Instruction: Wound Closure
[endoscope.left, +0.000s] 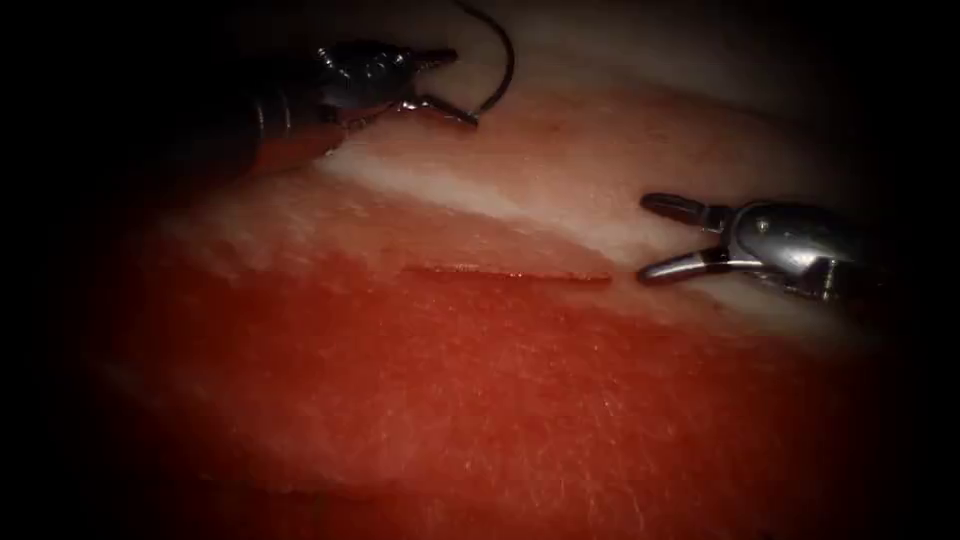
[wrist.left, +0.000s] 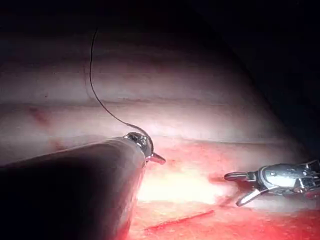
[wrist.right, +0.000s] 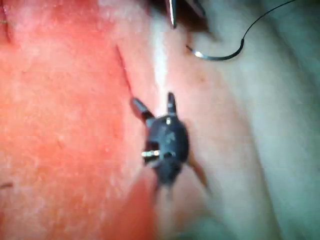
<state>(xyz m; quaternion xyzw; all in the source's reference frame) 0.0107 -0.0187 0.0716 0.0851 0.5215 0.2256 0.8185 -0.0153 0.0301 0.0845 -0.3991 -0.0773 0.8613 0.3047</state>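
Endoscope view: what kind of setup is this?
Likely a bench suturing practice rig: tissue with a straight cut, two open wristed tools, left tool and right tool, holding nothing; needle lying free.

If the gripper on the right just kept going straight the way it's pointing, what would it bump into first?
Probably the cut: the right gripper, open and holding nothing, points left at the cut's near end. Depth is unclear, so it might touch the tissue first.

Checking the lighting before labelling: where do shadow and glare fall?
Endoscope view: light pools on the tissue, edges dark; the shadowed left tool and glinting right tool are open, empty; the needle lies on the tissue. Left wrist view: the shaft is dark.
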